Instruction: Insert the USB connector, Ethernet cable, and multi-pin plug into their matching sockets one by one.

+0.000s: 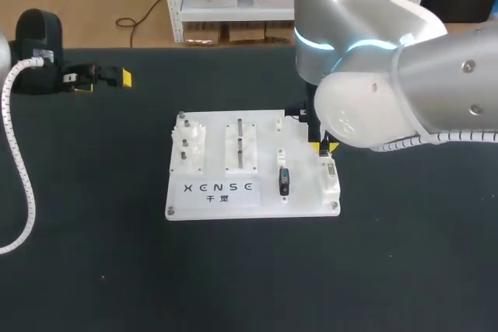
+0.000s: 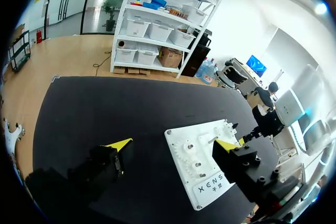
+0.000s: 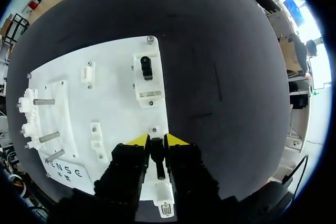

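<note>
Black table [image 1: 78, 270]; white socket board [image 1: 214, 192]; left gripper [image 1: 103, 82] spread, empty, parked well apart; right gripper [image 3: 157, 141] pinched on black connector [image 3: 156, 157], held over edge socket block [image 1: 331, 180]. Risk judged: jamming or board shift, if connector is pressed down tilted

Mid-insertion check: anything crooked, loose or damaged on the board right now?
Nothing stands out. The white fixture board lies flat on the black table, the short black plug stands upright in its socket, and the right arm has its jaws closed squarely on a slim black connector at the board's edge.
</note>
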`<action>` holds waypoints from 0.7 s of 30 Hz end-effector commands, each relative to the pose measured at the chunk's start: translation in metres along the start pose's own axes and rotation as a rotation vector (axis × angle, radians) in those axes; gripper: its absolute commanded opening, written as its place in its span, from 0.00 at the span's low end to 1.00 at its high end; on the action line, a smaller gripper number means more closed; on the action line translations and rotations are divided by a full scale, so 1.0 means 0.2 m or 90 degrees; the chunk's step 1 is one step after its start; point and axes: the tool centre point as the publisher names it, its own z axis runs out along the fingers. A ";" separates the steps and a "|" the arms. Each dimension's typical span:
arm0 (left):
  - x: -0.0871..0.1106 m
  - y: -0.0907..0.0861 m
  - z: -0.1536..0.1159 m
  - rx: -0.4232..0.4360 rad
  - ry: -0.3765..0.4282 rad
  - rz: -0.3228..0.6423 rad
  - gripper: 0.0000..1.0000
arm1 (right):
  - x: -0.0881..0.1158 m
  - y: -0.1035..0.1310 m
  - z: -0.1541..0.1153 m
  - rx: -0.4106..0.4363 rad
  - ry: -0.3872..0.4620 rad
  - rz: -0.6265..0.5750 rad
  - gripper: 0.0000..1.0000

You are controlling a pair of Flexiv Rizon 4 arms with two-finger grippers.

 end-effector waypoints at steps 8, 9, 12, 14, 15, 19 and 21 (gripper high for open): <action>0.00 0.00 0.00 0.000 0.000 0.000 1.00 | 0.04 0.06 -0.15 -0.006 -0.081 -0.026 1.00; 0.00 0.00 0.00 0.000 0.000 0.000 1.00 | 0.04 0.07 -0.17 -0.006 -0.089 -0.032 1.00; 0.00 0.00 0.00 0.000 0.000 0.000 1.00 | 0.07 0.10 -0.22 -0.019 -0.100 -0.046 1.00; 0.00 0.00 0.00 0.000 0.000 0.000 1.00 | 0.09 0.13 -0.24 -0.022 -0.104 -0.055 1.00; 0.00 0.00 0.00 0.000 0.000 0.000 1.00 | 0.11 0.14 -0.25 -0.024 -0.106 -0.060 1.00; 0.00 0.00 0.00 0.000 0.000 0.000 1.00 | 0.16 0.19 -0.26 -0.029 -0.104 -0.080 1.00; 0.00 0.00 0.00 0.000 0.000 0.000 1.00 | 0.19 0.22 -0.26 -0.030 -0.104 -0.089 1.00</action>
